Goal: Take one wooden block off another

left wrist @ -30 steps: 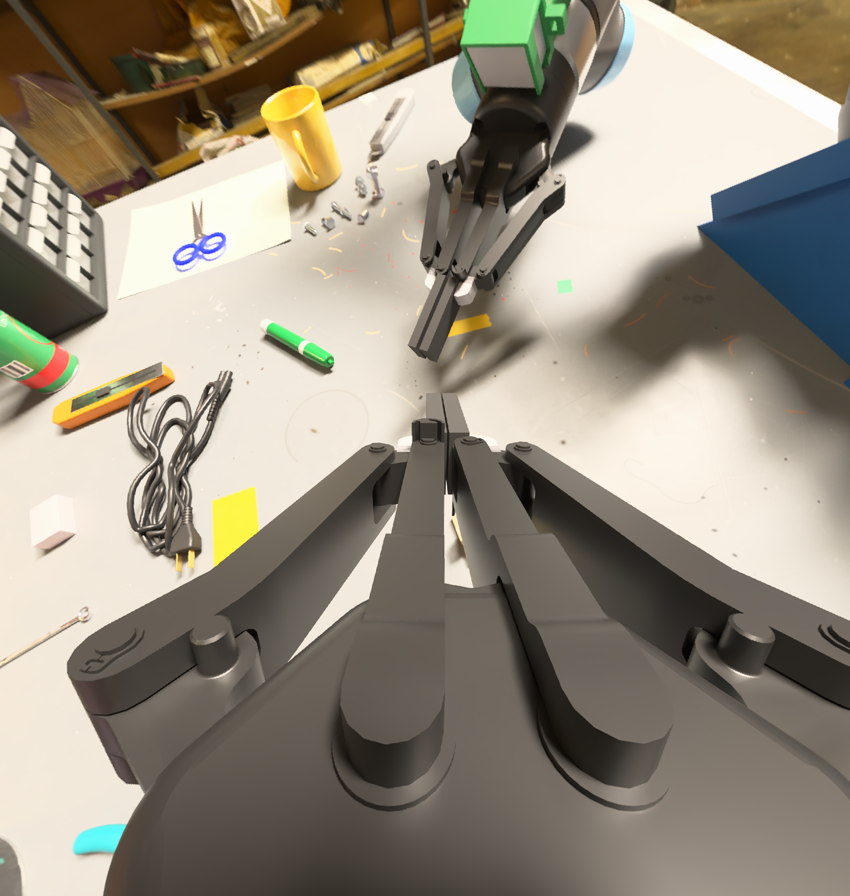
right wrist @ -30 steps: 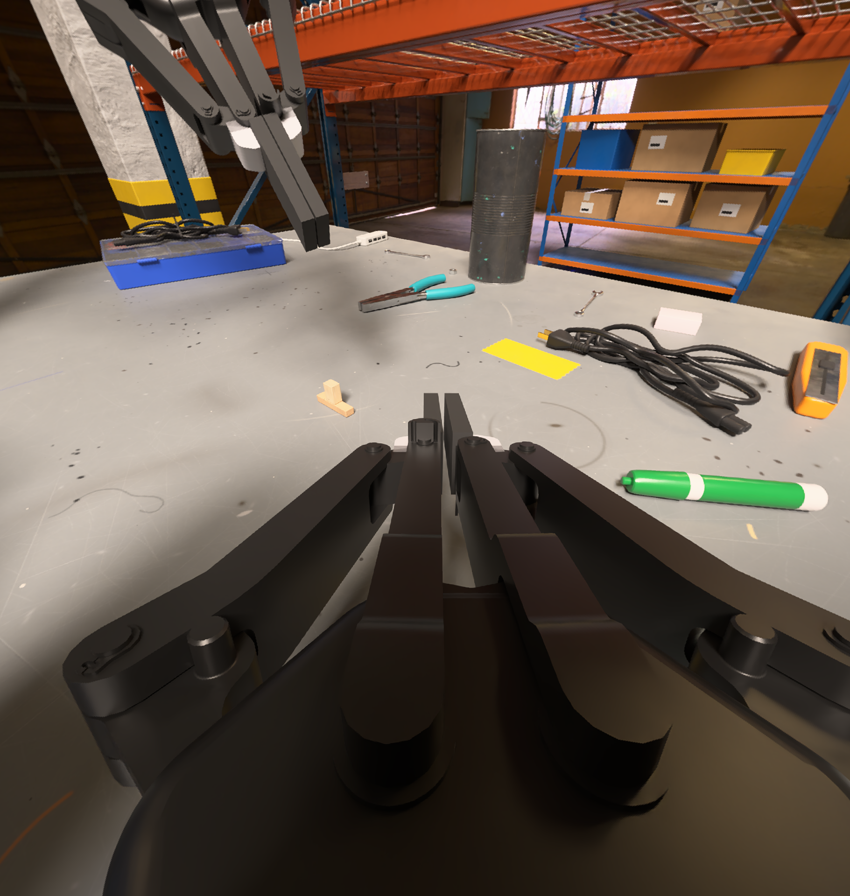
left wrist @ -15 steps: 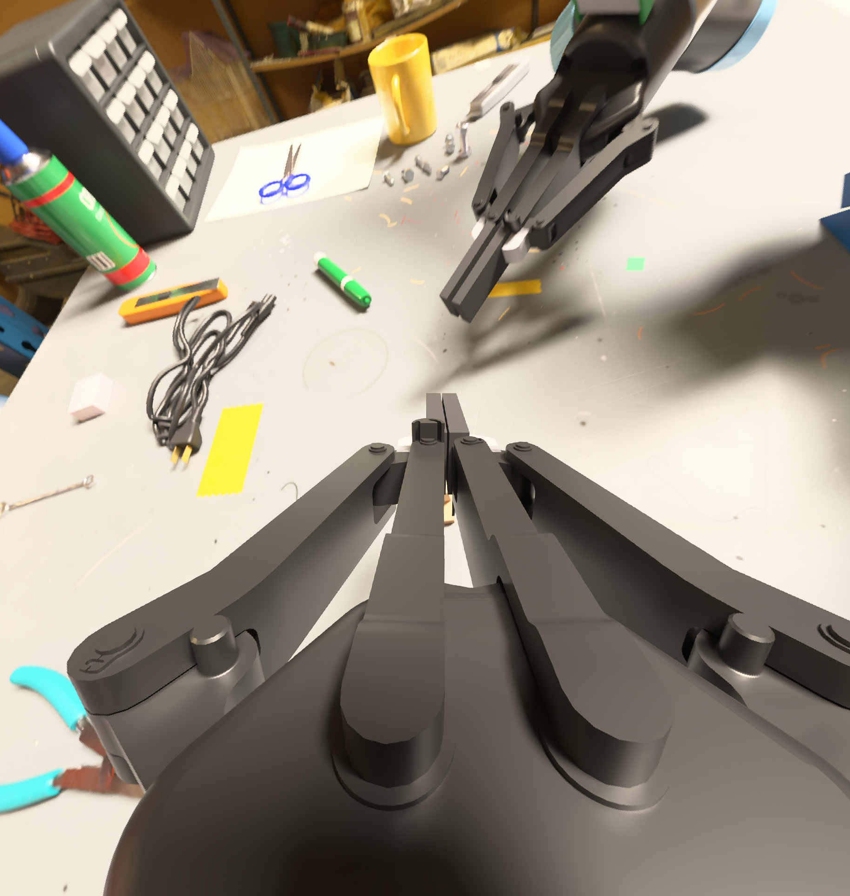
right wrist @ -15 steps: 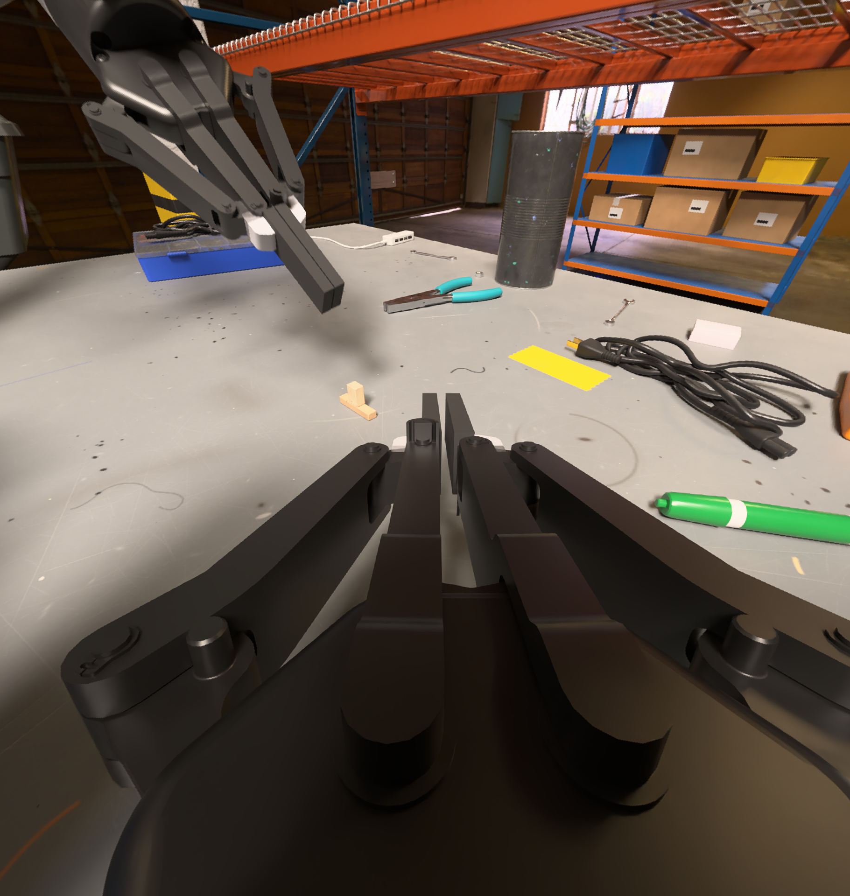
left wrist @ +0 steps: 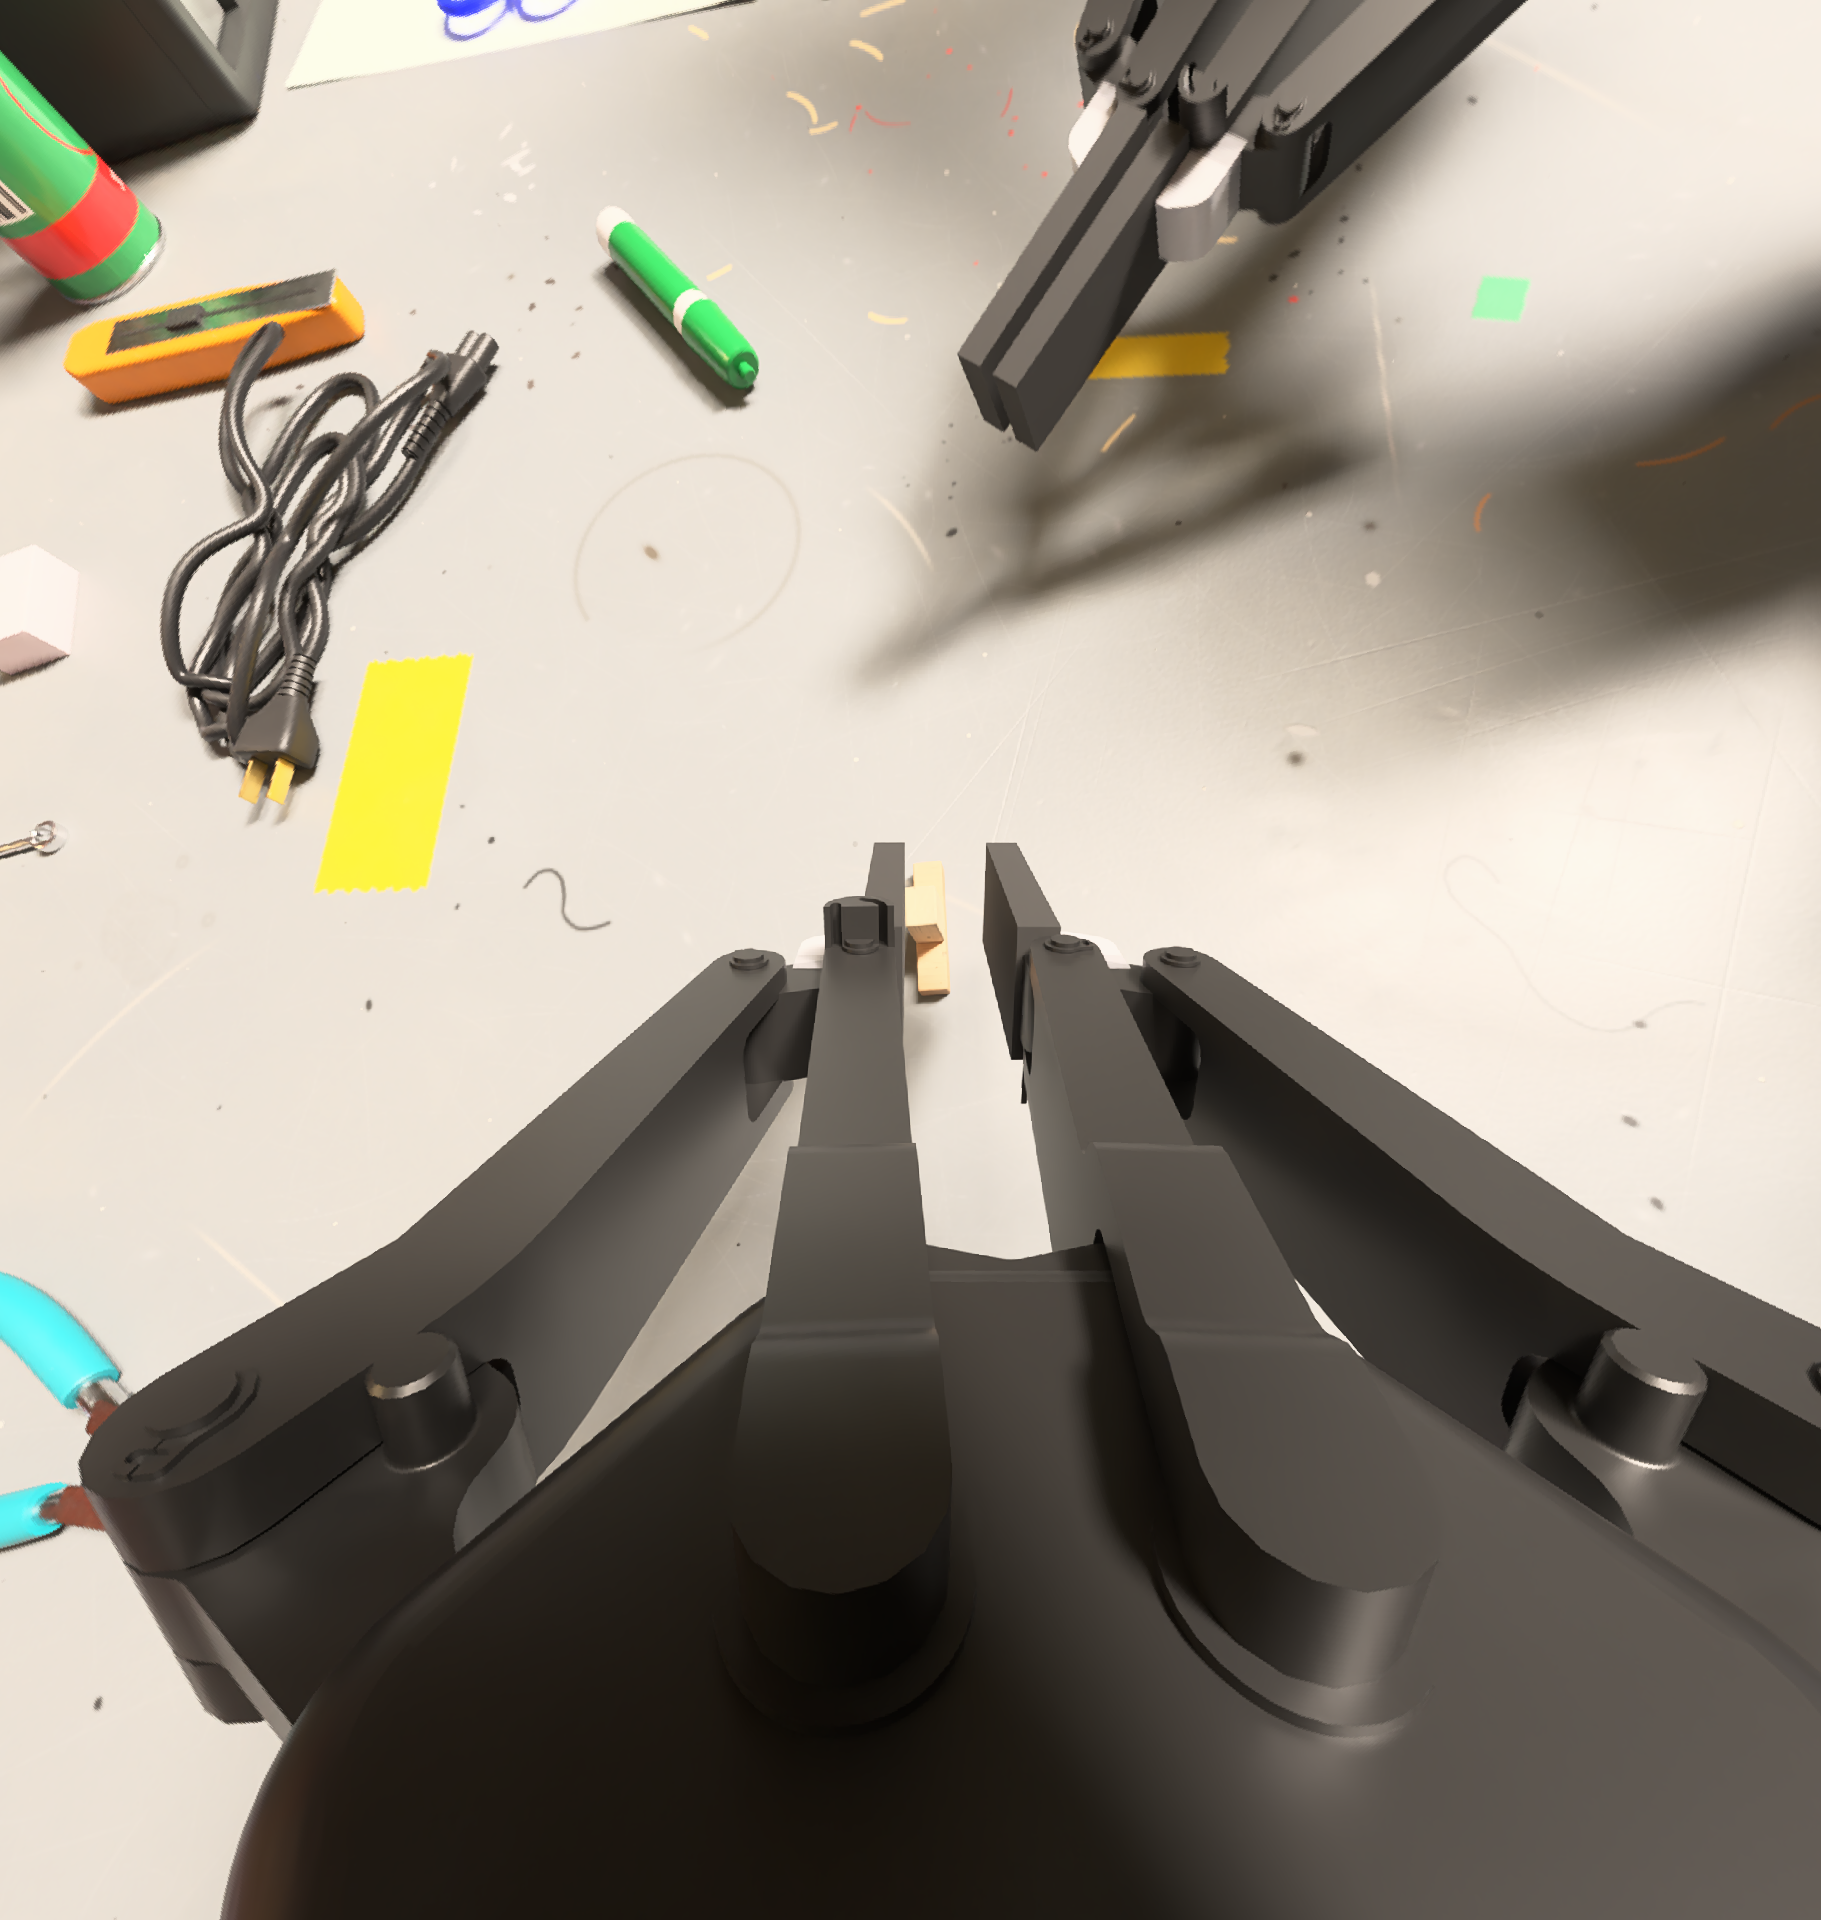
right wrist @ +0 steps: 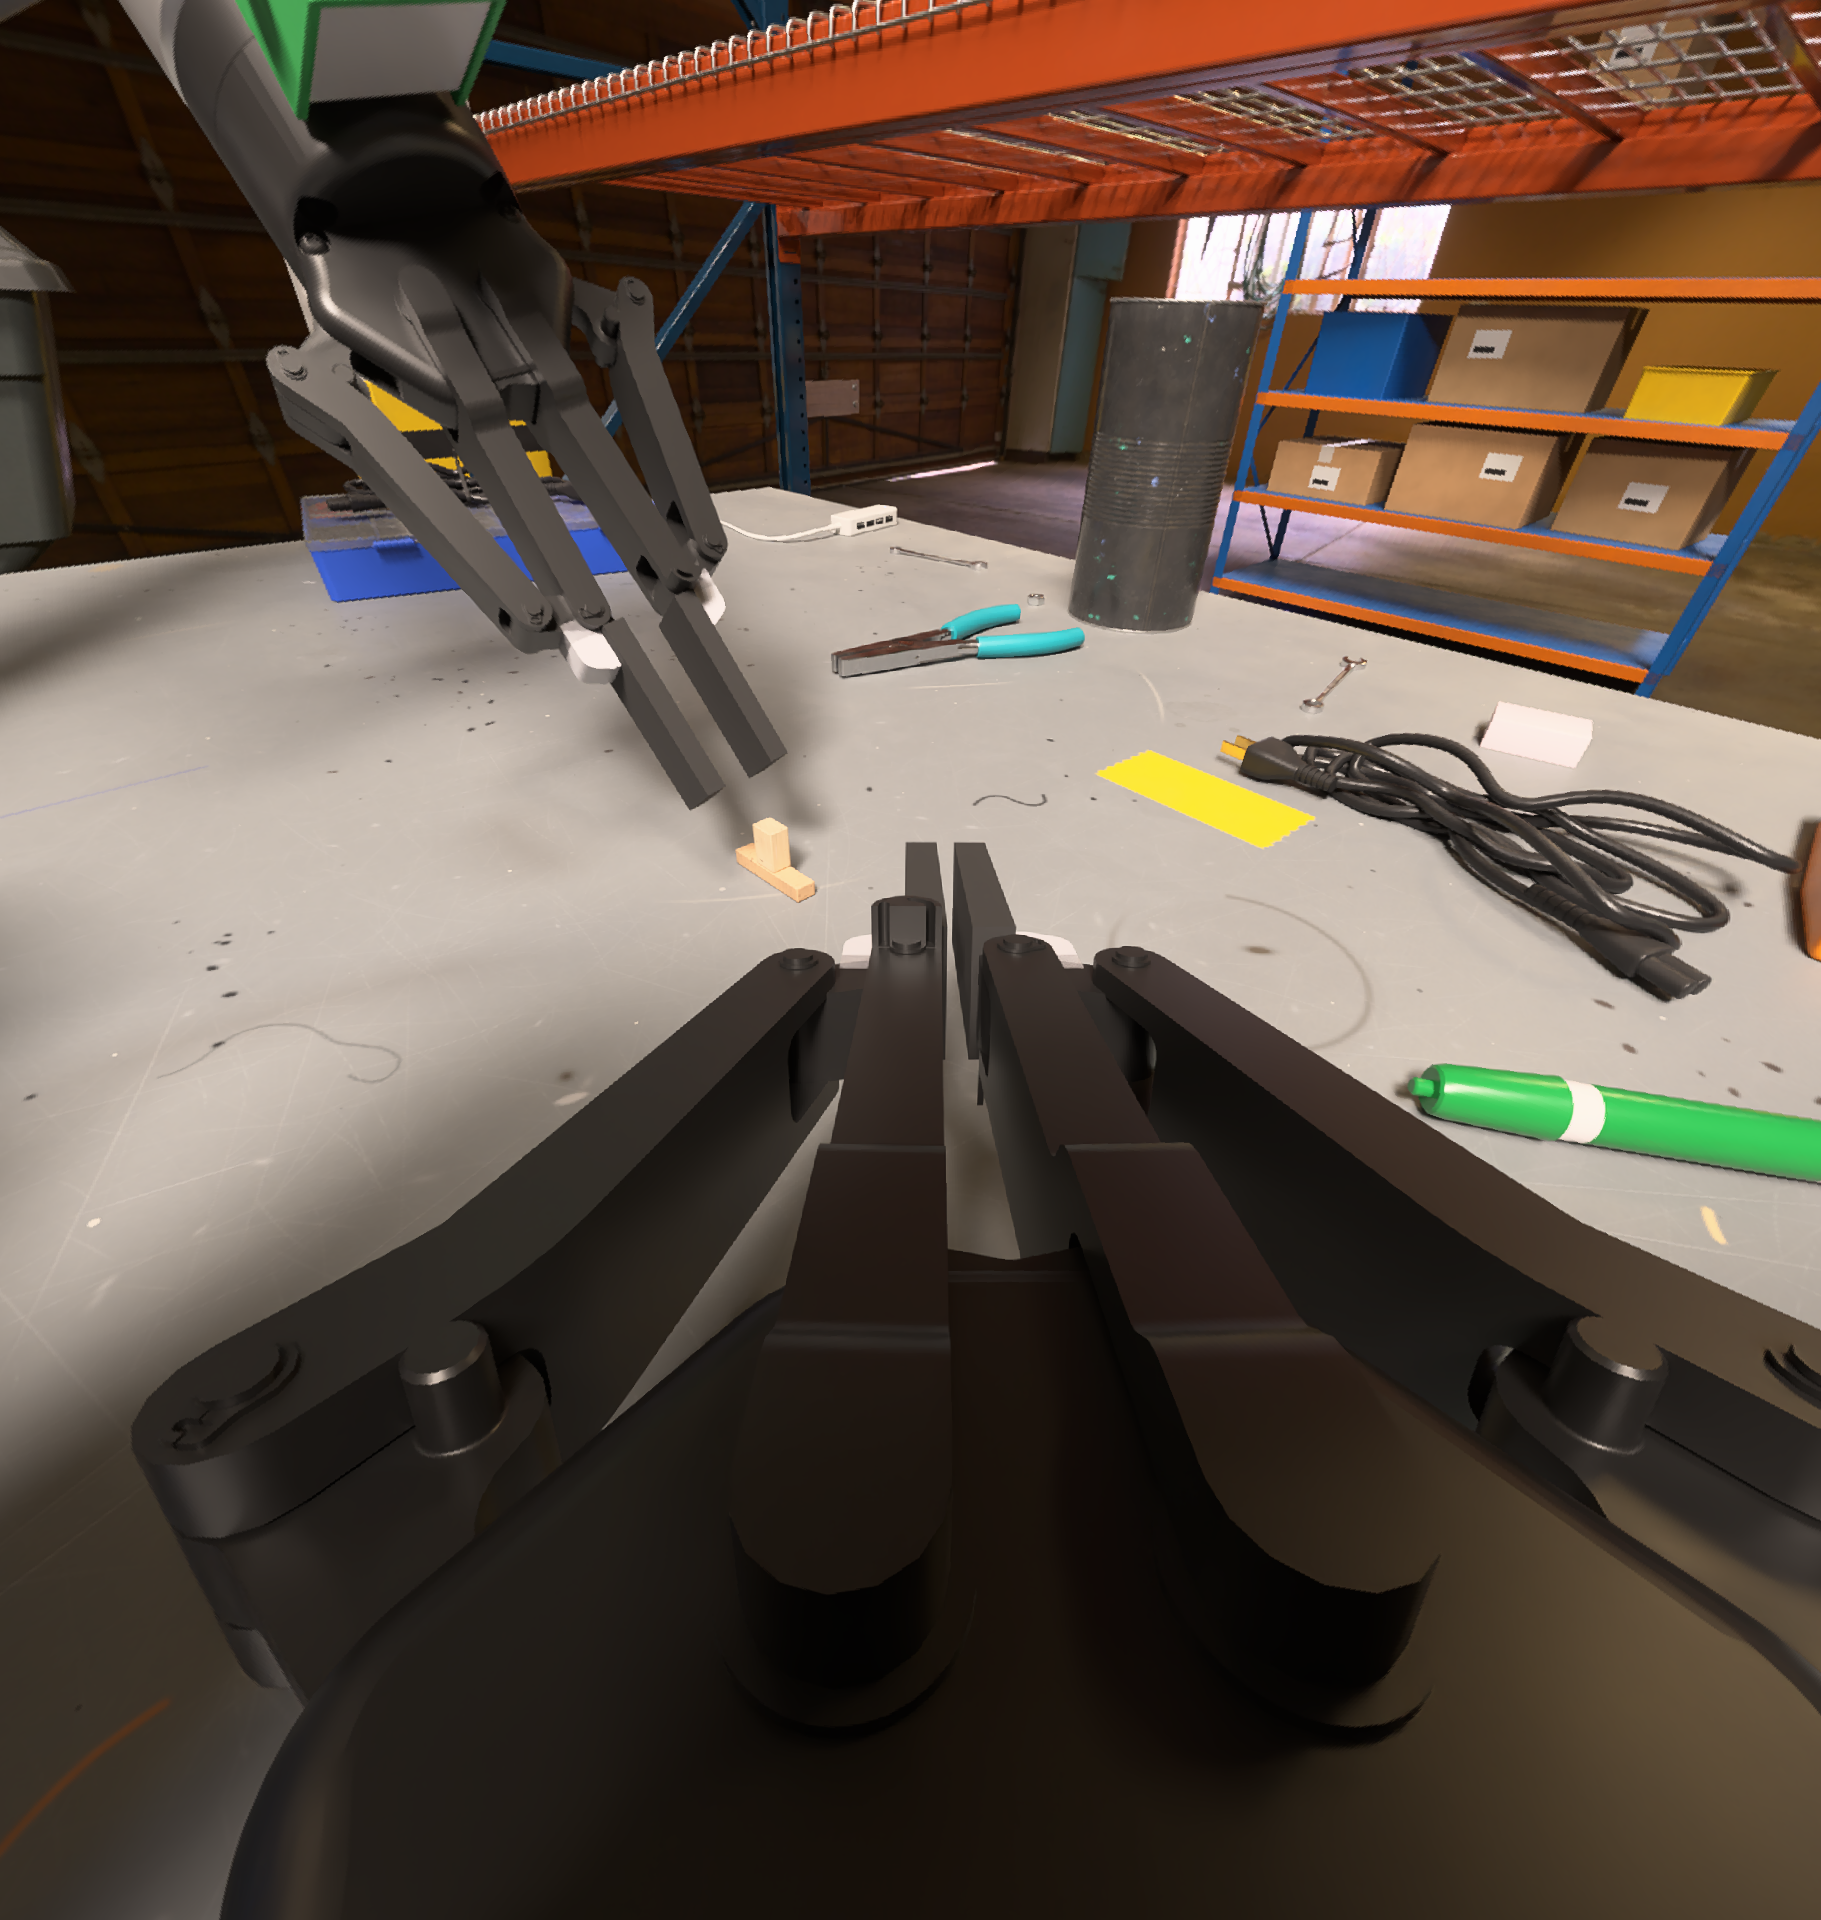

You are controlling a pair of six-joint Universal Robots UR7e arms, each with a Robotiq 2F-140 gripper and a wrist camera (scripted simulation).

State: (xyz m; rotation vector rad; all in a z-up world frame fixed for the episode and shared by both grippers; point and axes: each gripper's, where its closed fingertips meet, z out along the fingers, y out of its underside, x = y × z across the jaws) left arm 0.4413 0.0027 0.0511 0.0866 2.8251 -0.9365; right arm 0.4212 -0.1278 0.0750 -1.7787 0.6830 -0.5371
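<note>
A small wooden block stands on a flat, longer wooden block on the grey table. My left gripper is open by a narrow gap and hovers just above the pair. In the left wrist view the blocks show between its fingers, nearer the left one. In the right wrist view the left gripper slants down from the upper left, with its tips just above and behind the blocks. My right gripper is shut and empty, a little to the right of the blocks and above the table. It also shows in the left wrist view.
A green marker, a coiled black cable and a yellow tape patch lie to the right. Teal pliers, a dark cylinder and a blue box sit farther back. An orange device lies by a spray can.
My left gripper has come down over the wooden blocks and its fingers have parted a little. The right gripper stays shut and has barely moved.
</note>
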